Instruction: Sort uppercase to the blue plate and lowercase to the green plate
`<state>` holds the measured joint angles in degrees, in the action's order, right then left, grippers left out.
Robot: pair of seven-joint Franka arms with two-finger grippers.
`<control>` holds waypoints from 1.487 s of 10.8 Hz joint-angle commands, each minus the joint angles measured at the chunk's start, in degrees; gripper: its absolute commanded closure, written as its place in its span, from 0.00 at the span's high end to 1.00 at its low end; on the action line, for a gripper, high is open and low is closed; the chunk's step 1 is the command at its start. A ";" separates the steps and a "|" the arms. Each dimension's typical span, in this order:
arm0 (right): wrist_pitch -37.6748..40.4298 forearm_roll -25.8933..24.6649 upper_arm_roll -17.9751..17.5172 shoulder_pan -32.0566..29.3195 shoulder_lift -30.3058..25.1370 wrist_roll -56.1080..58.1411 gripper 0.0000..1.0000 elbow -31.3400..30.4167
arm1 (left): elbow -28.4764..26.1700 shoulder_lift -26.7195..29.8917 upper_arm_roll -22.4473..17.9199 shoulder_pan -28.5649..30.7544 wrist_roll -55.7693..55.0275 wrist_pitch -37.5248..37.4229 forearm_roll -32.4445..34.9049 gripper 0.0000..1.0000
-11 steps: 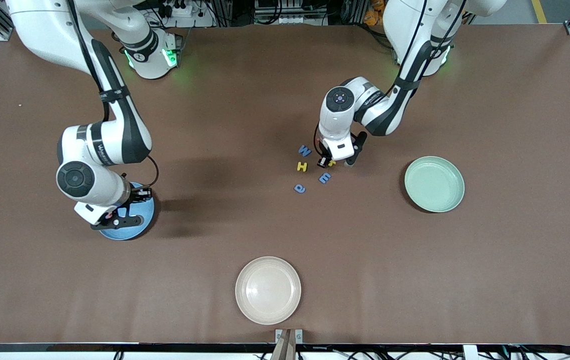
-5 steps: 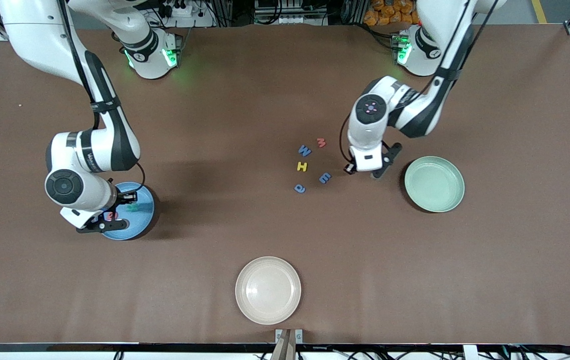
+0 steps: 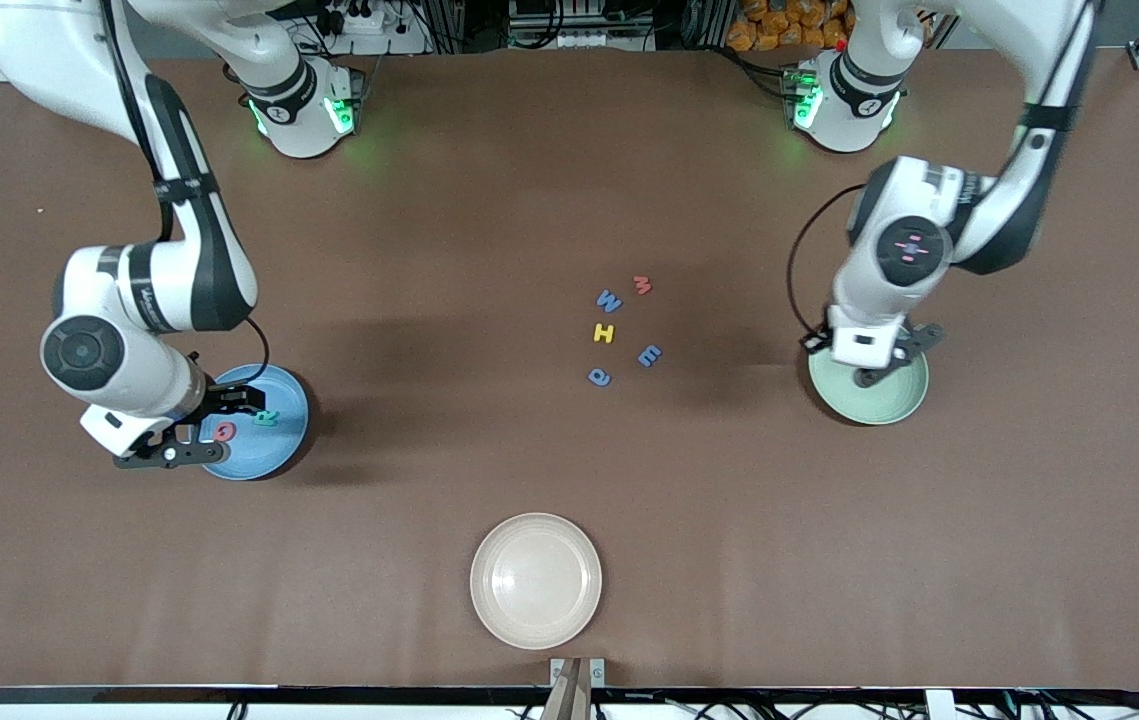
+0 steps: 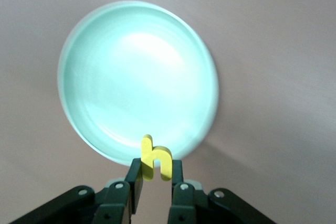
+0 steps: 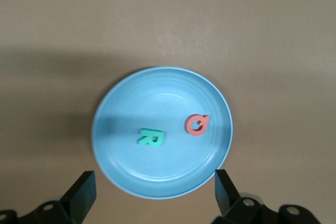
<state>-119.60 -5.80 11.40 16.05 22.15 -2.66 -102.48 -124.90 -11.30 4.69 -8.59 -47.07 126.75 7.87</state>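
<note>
Yellow h (image 4: 155,162) pinched in my left gripper (image 4: 155,178) needs centring over green plate (image 4: 94,61) before release; my right gripper (image 5: 152,195) hangs wide over blue plate (image 5: 118,174).

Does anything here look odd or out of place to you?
Nothing stands out. The green R and red Q lie flat in the blue plate, the left gripper holds a yellow h over the green plate, and five letters wait mid-table.

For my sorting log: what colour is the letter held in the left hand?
Yellow: the lowercase h, clearest in the left wrist view.
</note>
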 commanded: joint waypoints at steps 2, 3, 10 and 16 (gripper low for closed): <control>3.14 0.08 -0.33 8.18 -1.06 -14.25 1.00 2.02 | -1.93 -1.08 1.55 8.93 16.10 2.43 -5.03 0.00; 2.88 0.35 -1.02 10.12 -0.71 -18.74 1.00 2.28 | -1.93 -2.22 1.55 9.29 18.75 3.75 -7.75 0.00; -6.77 4.21 -12.10 23.40 3.94 -33.37 0.90 2.28 | -1.32 -3.64 1.46 9.03 19.48 6.14 -10.68 0.69; -17.07 3.08 -14.74 34.47 12.20 -33.20 0.81 4.21 | -0.70 -0.04 3.65 7.45 18.69 5.61 -10.16 0.85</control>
<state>-136.89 -2.05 -2.69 48.87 32.23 -35.83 -100.71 -125.02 -13.20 7.36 -0.51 -28.74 132.76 -1.36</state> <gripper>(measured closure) 0.194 0.159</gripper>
